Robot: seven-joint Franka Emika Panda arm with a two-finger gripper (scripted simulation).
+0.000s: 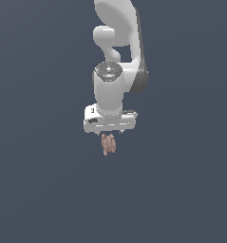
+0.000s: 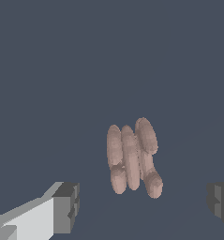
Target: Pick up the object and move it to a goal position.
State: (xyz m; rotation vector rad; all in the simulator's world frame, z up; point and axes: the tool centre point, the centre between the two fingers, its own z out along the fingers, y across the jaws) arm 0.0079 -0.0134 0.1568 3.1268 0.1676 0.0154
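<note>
One arm (image 1: 116,57), one gripper (image 2: 144,206), two fingers (image 2: 66,206) spread wide apart, nothing between pads. One object (image 2: 132,157), pinkish-brown bunch of four or five stubby lobes, lying on dark floor (image 1: 39,190) just beyond fingertips, untouched.

A white robot arm (image 1: 116,66) reaches down; a small pinkish-brown lumpy object (image 1: 108,144) shows just below its gripper (image 1: 108,133).

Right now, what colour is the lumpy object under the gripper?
Pinkish-brown all over, no pattern; the object shows best in the wrist view.
</note>
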